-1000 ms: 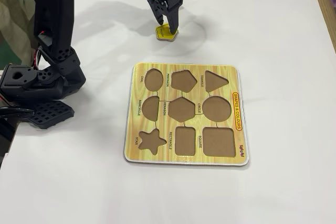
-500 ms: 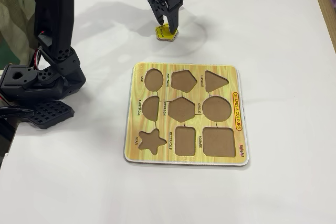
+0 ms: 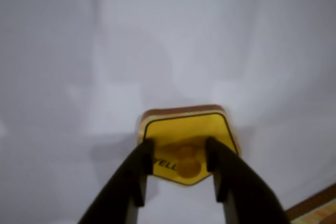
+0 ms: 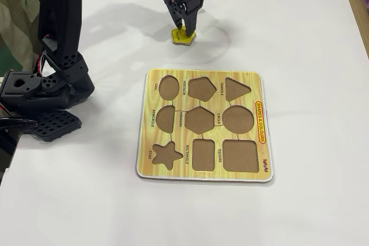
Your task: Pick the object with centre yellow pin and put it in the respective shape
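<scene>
While the white table (image 4: 300, 38) fills both views, the black arm (image 4: 57, 44) stands at the left of the fixed view, reaching across the top. Below centre lies the shape board (image 4: 262, 113), its nine cut-outs all empty, the pentagon recess (image 4: 201, 88) in the top row. Well above the board, at upper centre, the yellow pentagon piece (image 4: 181, 36) lies on the table. The gripper (image 3: 181, 163) straddles its yellow pin (image 3: 188, 167), fingers (image 3: 137, 169) just beside it; whether they actually pinch it, I cannot tell.
</scene>
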You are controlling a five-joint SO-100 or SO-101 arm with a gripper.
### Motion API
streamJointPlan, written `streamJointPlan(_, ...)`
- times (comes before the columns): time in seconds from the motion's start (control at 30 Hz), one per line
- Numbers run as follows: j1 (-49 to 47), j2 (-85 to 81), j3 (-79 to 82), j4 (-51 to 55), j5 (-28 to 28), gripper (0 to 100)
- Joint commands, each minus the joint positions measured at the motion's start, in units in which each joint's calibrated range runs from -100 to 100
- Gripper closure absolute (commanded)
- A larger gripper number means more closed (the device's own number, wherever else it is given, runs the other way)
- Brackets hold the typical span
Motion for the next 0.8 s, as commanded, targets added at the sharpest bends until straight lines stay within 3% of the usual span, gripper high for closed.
streamJointPlan(0.0, 0.59, -3.32, -0.09, 0.44, -0.25, 89)
streamJointPlan(0.77, 2.35, -2.65, 0.09, 3.64, 0.27, 89)
